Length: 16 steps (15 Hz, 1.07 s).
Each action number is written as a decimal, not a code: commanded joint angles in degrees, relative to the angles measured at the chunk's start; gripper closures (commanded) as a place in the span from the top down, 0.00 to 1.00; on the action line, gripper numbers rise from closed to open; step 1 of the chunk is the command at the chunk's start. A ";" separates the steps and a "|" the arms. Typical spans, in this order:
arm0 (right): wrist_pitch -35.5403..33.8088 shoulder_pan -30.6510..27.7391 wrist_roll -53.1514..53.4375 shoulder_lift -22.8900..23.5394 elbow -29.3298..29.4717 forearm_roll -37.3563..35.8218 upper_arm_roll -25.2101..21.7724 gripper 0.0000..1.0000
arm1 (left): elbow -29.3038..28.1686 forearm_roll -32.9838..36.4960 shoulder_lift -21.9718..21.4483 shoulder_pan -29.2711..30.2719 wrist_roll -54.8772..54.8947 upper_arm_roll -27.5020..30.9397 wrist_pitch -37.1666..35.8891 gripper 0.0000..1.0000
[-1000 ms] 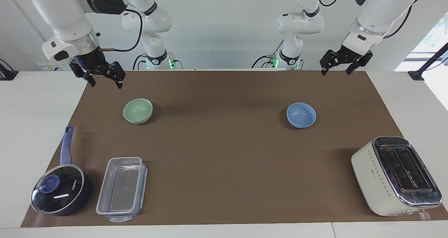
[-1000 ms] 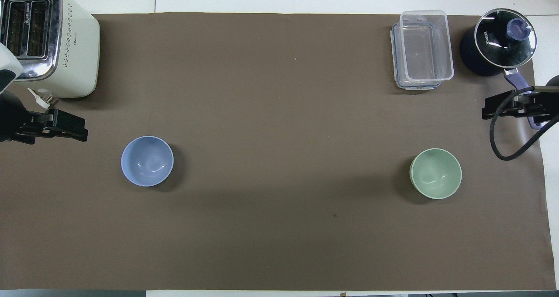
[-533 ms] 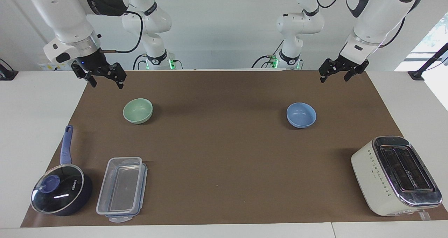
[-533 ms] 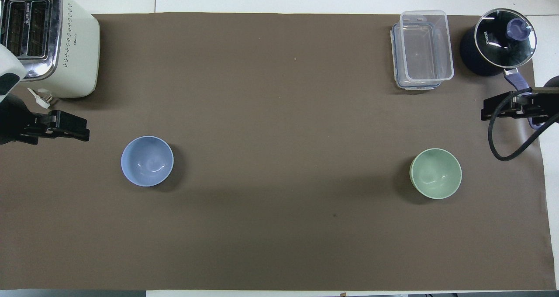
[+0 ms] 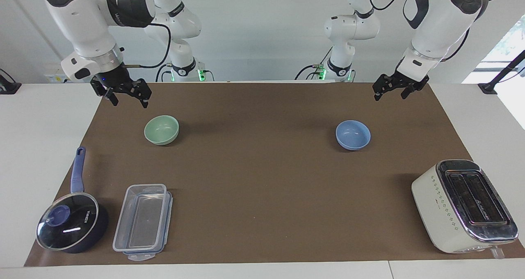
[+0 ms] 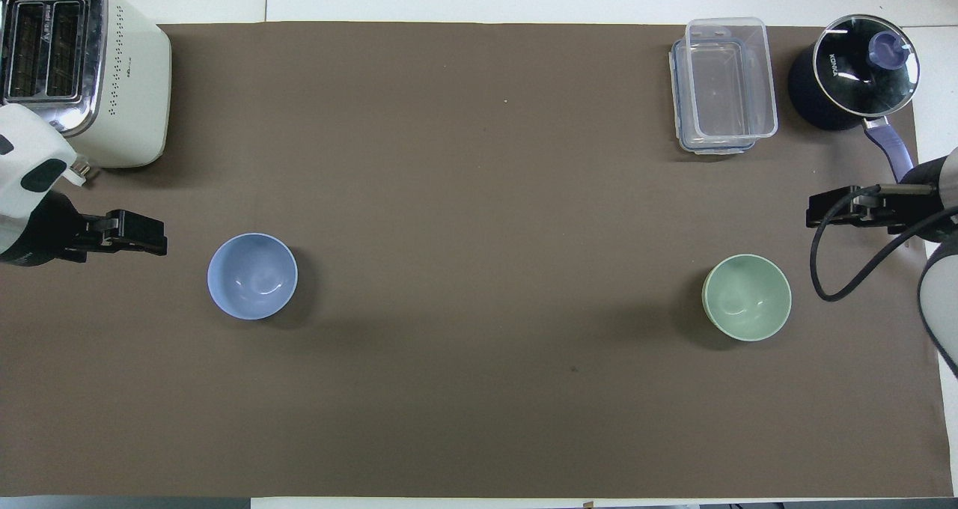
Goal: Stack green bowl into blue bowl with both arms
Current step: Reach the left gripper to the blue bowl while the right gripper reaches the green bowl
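Observation:
The green bowl [image 5: 161, 129] [image 6: 746, 297] sits upright and empty on the brown mat toward the right arm's end. The blue bowl [image 5: 352, 135] [image 6: 252, 275] sits upright and empty toward the left arm's end. My right gripper [image 5: 128, 100] [image 6: 846, 208] is open and empty, up in the air over the mat's edge beside the green bowl. My left gripper [image 5: 389, 95] [image 6: 123, 233] is open and empty, in the air over the mat beside the blue bowl. Neither gripper touches a bowl.
A white toaster [image 5: 463, 205] [image 6: 82, 67] stands farthest from the robots at the left arm's end. A clear lidded container [image 5: 141, 221] [image 6: 722, 82] and a dark blue saucepan [image 5: 69, 225] [image 6: 853, 71] with a glass lid are at the right arm's end.
Both grippers have come down a little and shifted toward their nearby bowls. The bowls have not moved.

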 commanded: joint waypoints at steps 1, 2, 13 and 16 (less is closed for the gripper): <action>8.10 -1.01 -2.29 -7.45 -13.56 0.16 0.11 1.00 | -2.61 0.03 -0.99 0.78 2.87 0.04 1.96 1.00; 9.16 -1.01 -2.38 -8.51 -15.59 0.16 -0.06 1.00 | -4.61 0.03 -0.55 1.39 4.36 0.13 4.05 1.00; 26.29 -6.36 -11.86 -10.11 -34.06 0.16 -0.24 1.00 | -20.36 0.11 8.42 1.49 12.46 0.13 27.89 0.86; 29.73 -8.22 -15.12 -8.43 -35.91 0.16 -0.24 0.97 | -22.38 0.11 8.42 0.61 13.25 0.04 28.59 0.80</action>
